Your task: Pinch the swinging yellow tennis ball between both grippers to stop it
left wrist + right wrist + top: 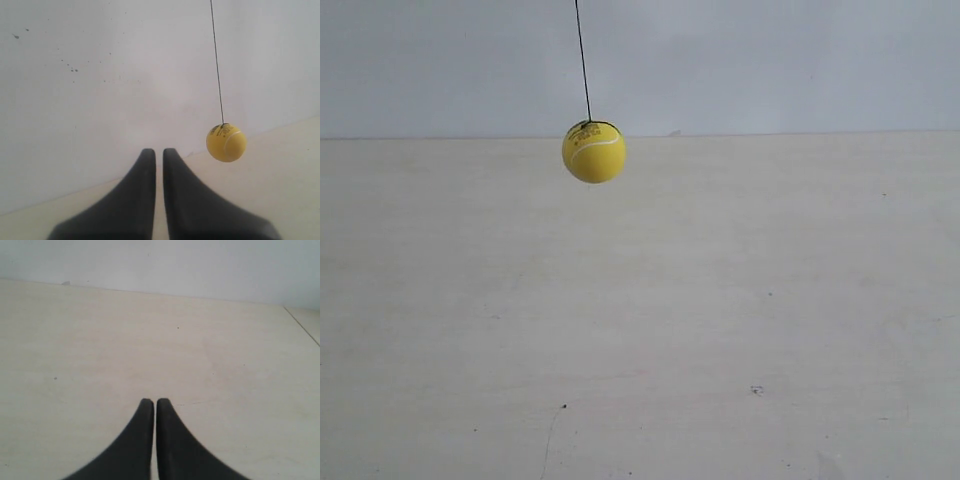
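- Yellow tennis ball [593, 152] hangs on its string [582, 60] above the table [720, 300], touching neither gripper.
- Left gripper [159, 152] and right gripper [151, 401]: jaws closed; their narrow tips could glance off and knock it sideways.
- Your right wrist view misses the ball, so you may mistime that side.

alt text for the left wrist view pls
A yellow tennis ball hangs on a thin dark string before a pale wall. The left gripper, black fingers nearly together, sits apart from the ball, holding nothing.
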